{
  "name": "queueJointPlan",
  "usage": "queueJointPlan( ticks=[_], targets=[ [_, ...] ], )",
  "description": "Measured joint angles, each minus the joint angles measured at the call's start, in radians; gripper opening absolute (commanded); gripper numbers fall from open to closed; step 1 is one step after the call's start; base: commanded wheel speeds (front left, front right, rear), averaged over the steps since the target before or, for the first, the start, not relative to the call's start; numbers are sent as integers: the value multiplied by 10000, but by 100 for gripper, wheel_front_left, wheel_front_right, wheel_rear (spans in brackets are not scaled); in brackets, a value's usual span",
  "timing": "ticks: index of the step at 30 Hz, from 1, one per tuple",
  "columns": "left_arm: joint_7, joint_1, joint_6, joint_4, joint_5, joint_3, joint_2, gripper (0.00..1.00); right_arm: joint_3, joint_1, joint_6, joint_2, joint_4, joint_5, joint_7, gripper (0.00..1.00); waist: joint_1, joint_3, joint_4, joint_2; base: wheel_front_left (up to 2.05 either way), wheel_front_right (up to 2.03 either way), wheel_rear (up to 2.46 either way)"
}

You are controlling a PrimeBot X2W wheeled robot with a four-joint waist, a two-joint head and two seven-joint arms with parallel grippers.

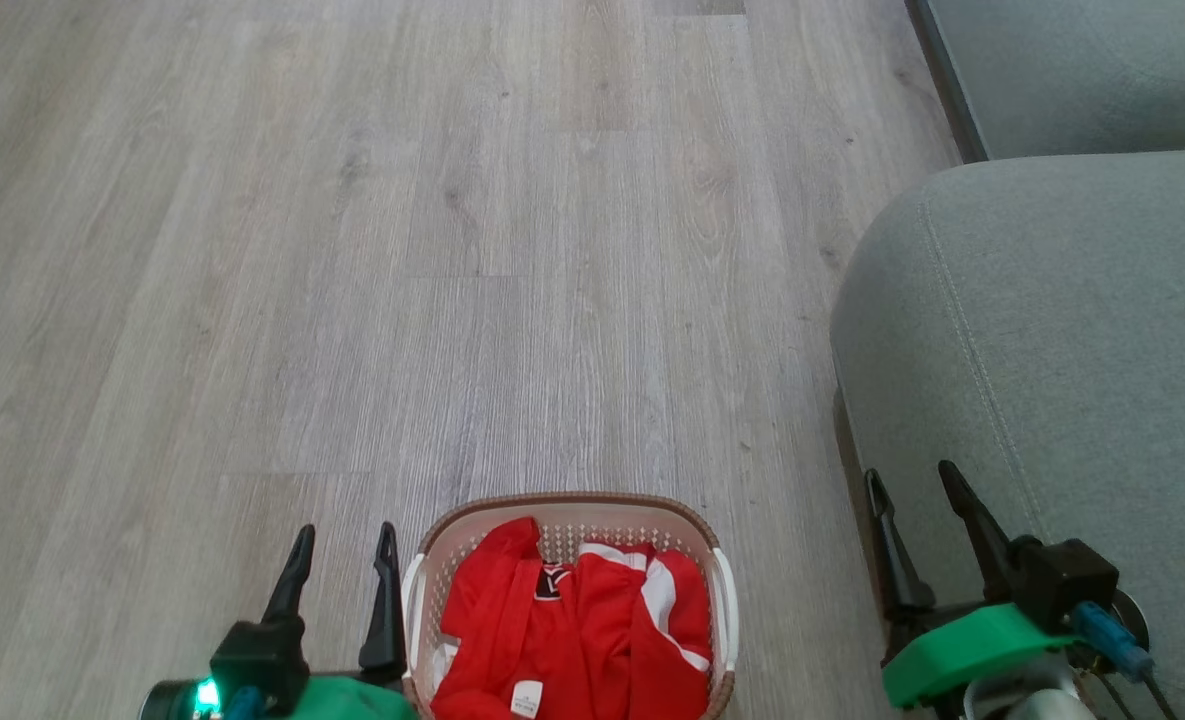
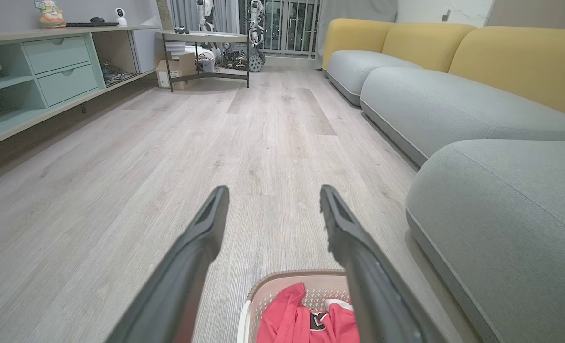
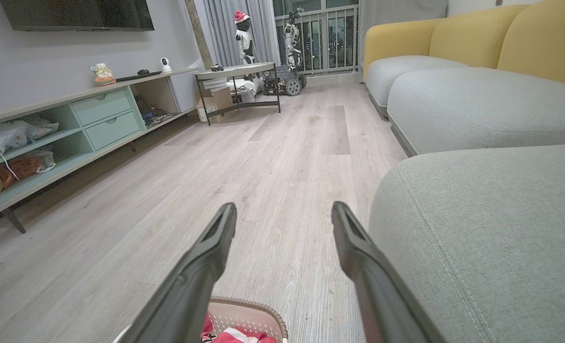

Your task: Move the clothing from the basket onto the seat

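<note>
The basket [image 1: 572, 500] is sitting on the pale wood floor [image 1: 352, 250] right in front of the robot, and the clothing [image 1: 572, 640] is lying bunched inside it, lying below the brown rim. The red fabric is showing white stripes on its right side, a small black patch near the middle and a white tag [image 1: 527, 697] at the near edge. None of it is hanging over the rim as far as I can see. The seat [image 1: 1072, 330] is lying to the right of the basket, apart from it with a strip of floor between them, its rounded corner at the far left end and its stitched seam along the left side. The left tool [image 1: 345, 530] is hovering just left of the basket, its inner finger close beside the white handle, fingers spread wide and gripping nothing. The right tool [image 1: 909, 470] is hanging in front of the near edge of the seat, likewise spread and carrying nothing; I cannot tell whether it is touching the cushion. Farther down the room, yellow backrests [image 2: 516, 62] are rising behind more grey cushions, and a low cabinet [image 3: 106, 116] with mint drawers is running along the opposite wall.
</note>
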Motion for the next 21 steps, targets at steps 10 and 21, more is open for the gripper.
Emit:
queueJointPlan(
  ticks=[10,21],
  targets=[
    [0,-22,-13,128,0,-240,10,100,-157,-4,0,0,-100,-71,0,100,0,199,30,0,0,0,0],
    [0,-1489,-629,1423,123,-1384,27,100,-479,-340,2,0,-583,-261,-2,100,0,1312,27,0,0,0,0]
  ],
)
